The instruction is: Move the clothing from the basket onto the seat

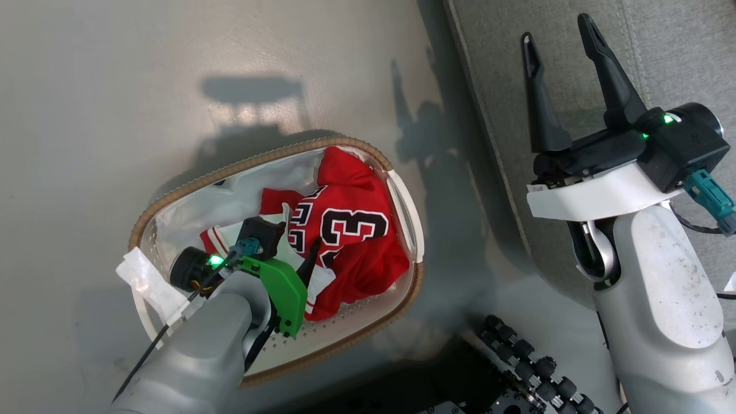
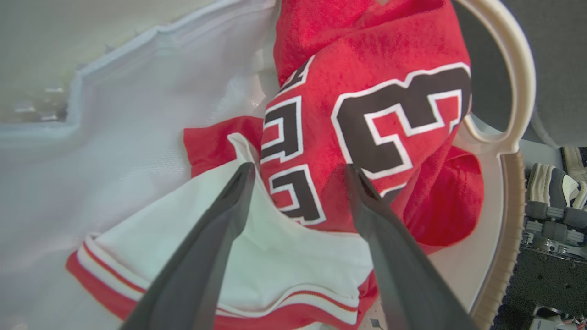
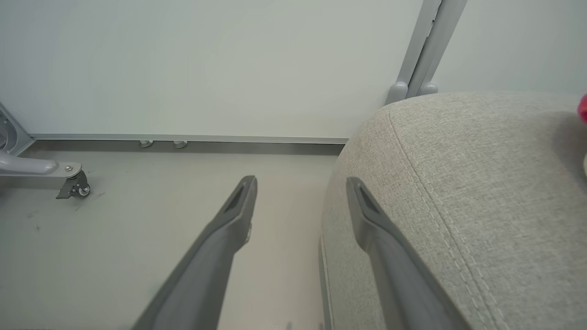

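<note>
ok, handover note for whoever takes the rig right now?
Left gripper: open, down in the basket, fingers either side of a fold of the clothing, no grip yet.
Right gripper: open, empty, above the seat edge.
Clothing: piled in the basket; a red bit on the seat, unclear what.
Done: reach into basket.
Left: close, lift, carry to seat, release, repeat.

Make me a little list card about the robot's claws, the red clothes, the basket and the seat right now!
clothing: red jersey with 23, bunched up inside the basket
basket: on the floor, beside the seat
seat: big grey cushion
left claw: open, down in the basket, tips at the clothing, not gripping yet
right claw: open, holding nothing, over the seat's edge
</note>
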You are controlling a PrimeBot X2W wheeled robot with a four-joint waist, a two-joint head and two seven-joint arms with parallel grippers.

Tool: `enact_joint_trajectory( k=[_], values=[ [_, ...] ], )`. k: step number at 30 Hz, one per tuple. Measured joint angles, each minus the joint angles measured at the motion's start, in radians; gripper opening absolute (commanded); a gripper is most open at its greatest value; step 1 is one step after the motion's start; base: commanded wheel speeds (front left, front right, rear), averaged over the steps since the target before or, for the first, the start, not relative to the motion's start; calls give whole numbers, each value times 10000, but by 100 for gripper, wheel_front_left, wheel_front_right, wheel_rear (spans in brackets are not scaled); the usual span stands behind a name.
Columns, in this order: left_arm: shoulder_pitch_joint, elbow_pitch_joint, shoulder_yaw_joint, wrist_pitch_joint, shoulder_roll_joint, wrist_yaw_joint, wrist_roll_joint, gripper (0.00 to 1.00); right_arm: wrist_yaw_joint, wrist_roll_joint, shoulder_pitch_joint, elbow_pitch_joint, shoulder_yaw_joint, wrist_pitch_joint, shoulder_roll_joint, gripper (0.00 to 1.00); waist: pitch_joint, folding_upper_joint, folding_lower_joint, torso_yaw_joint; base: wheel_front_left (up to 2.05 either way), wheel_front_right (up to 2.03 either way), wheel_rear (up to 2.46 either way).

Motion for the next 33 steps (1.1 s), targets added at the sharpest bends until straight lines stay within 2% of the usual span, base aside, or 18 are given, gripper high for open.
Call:
enact_joint_trajectory(
  k=[5, 19, 20, 33],
  values=[
    [-323, 190, -527, 134, 21, 0, -713, 100, 0, -61, 1, -86, -29, 0, -12, 100, 254, 0, 0, 66, 0, 0, 0],
    [-820, -353, -1941, 878, 35, 0, -2566, 99, 0, -151, 12, -322, -105, 0, -98, 100, 549, 0, 0, 229, 0, 0, 0],
    [-835, -385, -2002, 874, 38, 0, -2608, 0, 0, -153, 12, -326, -102, 0, -98, 100, 547, 0, 0, 225, 0, 0, 0],
    [-753, -692, -2128, -10, 211, 0, -3547, 0, 0, 44, -147, 123, -36, 0, 4, 100, -41, 0, 0, 25, 0, 0, 0]
  ],
)
